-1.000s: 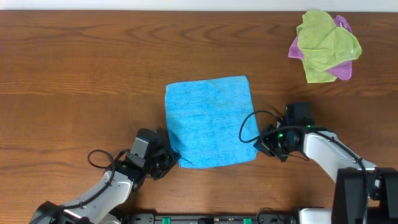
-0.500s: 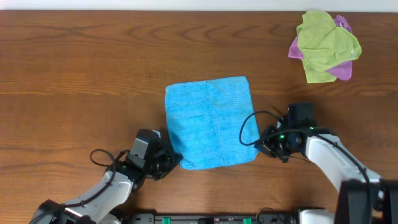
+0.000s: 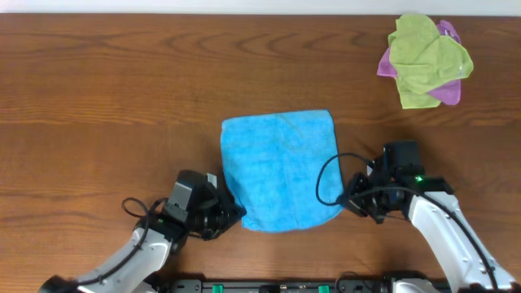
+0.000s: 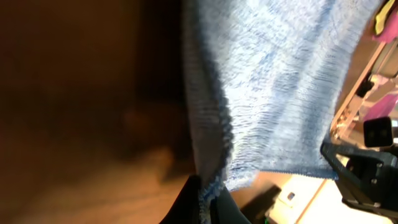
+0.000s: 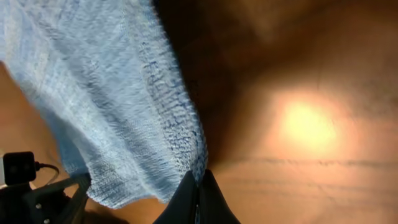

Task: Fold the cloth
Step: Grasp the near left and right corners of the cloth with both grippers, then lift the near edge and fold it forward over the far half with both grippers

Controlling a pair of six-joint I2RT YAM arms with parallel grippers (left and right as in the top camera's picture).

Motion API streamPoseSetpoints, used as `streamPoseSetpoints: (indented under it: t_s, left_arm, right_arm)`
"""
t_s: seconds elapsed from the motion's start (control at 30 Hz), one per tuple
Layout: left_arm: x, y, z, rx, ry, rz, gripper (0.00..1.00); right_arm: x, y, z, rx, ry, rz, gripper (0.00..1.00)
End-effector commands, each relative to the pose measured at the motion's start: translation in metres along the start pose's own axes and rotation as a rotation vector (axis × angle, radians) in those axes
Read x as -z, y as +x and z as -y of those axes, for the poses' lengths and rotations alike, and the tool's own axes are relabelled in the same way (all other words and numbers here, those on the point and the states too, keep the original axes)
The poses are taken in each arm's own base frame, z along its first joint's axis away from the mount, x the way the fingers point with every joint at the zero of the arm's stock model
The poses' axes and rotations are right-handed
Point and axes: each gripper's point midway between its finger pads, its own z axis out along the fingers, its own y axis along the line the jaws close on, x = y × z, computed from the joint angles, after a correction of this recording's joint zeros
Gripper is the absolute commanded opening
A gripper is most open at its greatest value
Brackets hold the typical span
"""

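- The cloth (image 3: 281,171) looks soft, light and limp, and sags between its holds.
- The left fingers (image 4: 219,208) and right fingers (image 5: 180,202) each pinch a near corner.
- Judgement: the corners grip well.

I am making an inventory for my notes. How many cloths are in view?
3. The blue cloth is in the centre, held by the left gripper and right gripper. The green cloth lies at the far right on the purple cloth; another might hide beneath.
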Motion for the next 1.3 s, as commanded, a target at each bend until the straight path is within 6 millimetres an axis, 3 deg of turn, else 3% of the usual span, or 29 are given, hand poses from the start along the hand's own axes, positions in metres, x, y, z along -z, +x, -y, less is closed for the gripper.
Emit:
streamPoseSetpoints:
  t_s: [0.0, 0.37, 0.57, 1.0, 1.27]
  left_arm:
    - [0.005, 0.013, 0.000, -0.028, 0.012, -0.047, 0.06]
    - [0.027, 0.033, 0.008, -0.012, 0.037, -0.076, 0.06]
    - [0.033, 0.030, 0.020, -0.025, 0.046, -0.054, 0.06]
    - [0.047, -0.004, 0.046, -0.050, 0.031, 0.133, 0.06]
    - [0.046, -0.026, 0.040, -0.019, -0.015, 0.231, 0.06]
  right_arm:
    - [0.004, 0.007, -0.002, 0.051, -0.008, -0.003, 0.01]
    - [0.034, 0.033, -0.009, 0.089, -0.066, 0.026, 0.01]
    - [0.043, 0.034, -0.013, 0.116, -0.091, 0.067, 0.01]
    - [0.047, -0.001, -0.034, 0.175, -0.147, 0.210, 0.01]
    - [0.037, -0.028, -0.044, 0.185, -0.159, 0.251, 0.01]
